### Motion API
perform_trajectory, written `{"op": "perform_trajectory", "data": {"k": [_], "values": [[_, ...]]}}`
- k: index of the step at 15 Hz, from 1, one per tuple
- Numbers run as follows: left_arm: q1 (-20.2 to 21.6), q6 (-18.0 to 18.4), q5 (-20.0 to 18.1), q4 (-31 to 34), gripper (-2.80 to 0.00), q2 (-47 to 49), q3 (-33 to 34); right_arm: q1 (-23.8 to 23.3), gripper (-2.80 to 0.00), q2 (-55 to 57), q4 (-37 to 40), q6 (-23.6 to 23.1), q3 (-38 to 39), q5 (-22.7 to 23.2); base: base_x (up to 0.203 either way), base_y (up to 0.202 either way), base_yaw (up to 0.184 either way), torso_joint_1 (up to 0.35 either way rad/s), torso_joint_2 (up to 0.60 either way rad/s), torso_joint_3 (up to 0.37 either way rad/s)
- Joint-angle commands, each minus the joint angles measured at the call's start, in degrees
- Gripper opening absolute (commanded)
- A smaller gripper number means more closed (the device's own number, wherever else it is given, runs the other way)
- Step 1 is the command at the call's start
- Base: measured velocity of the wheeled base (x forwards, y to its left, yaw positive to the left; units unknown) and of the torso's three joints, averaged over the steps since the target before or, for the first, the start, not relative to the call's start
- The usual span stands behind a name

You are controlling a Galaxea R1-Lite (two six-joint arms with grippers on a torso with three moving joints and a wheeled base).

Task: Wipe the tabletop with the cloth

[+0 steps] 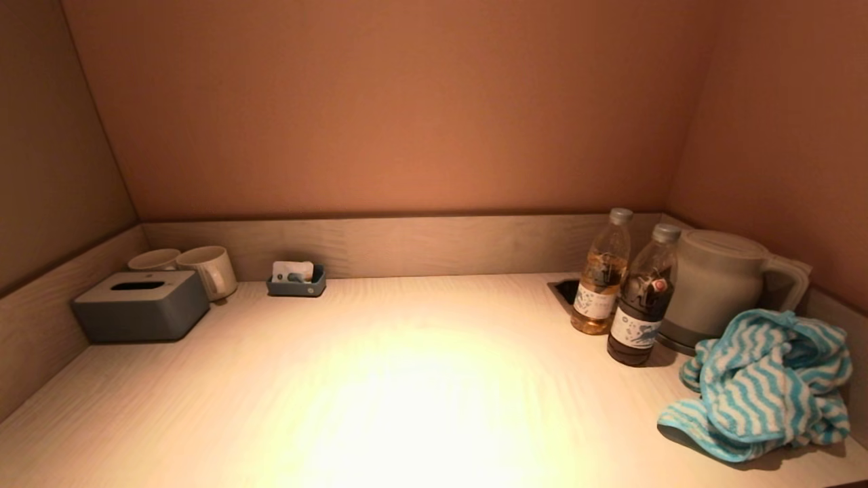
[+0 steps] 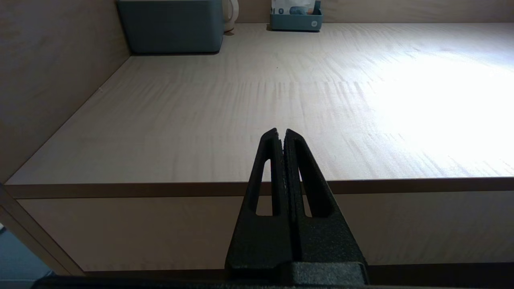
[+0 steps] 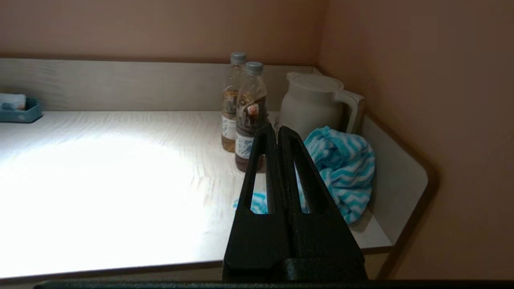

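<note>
Pointing at the crumpled blue-and-white striped cloth [image 3: 341, 168], the black right gripper [image 3: 280, 130] hangs with fingers pressed together, short of the pale wooden tabletop [image 1: 380, 379]. That cloth lies at the head view's lower right, beside a grey kettle [image 1: 719, 285]. At the tabletop's front edge, the left gripper [image 2: 281, 132] is likewise closed, holding nothing.
</note>
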Motion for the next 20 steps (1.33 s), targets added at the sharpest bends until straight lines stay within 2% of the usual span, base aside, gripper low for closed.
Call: {"op": "perform_trajectory", "data": {"k": [1, 6, 10, 13, 16, 18, 20], "values": [[0.00, -0.03, 0.00, 0.00, -2.80, -0.02, 0.00, 2.35, -2.80, -4.11, 5.28, 0.70, 1.16, -2.35, 0.000, 0.000, 0.000, 0.000, 0.00, 0.000], [0.00, -0.03, 0.00, 0.00, -2.80, -0.02, 0.00, 4.51, -2.80, -11.51, 5.21, 0.66, 8.99, -5.15, 0.000, 0.000, 0.000, 0.000, 0.00, 0.000], [0.00, -0.03, 0.00, 0.00, -2.80, -0.02, 0.00, 4.93, -2.80, -19.68, 4.49, 1.01, 14.30, -5.43, 0.000, 0.000, 0.000, 0.000, 0.00, 0.000], [0.00, -0.03, 0.00, 0.00, -2.80, -0.02, 0.00, 4.95, -2.80, -19.60, -8.11, 0.55, 18.98, -5.37, 0.000, 0.000, 0.000, 0.000, 0.00, 0.000], [0.00, -0.03, 0.00, 0.00, -2.80, -0.02, 0.00, 4.95, -2.80, -19.60, -22.65, -3.55, 31.55, -4.44, 0.000, 0.000, 0.000, 0.000, 0.00, 0.000], [0.00, -0.03, 0.00, 0.00, -2.80, -0.02, 0.00, 4.95, -2.80, -19.60, -28.80, -5.29, 39.31, -2.64, 0.000, 0.000, 0.000, 0.000, 0.00, 0.000], [0.00, -0.03, 0.00, 0.00, -2.80, -0.02, 0.00, 4.95, -2.80, -19.60, -30.89, -5.49, 43.64, -1.54, 0.000, 0.000, 0.000, 0.000, 0.00, 0.000]]}}
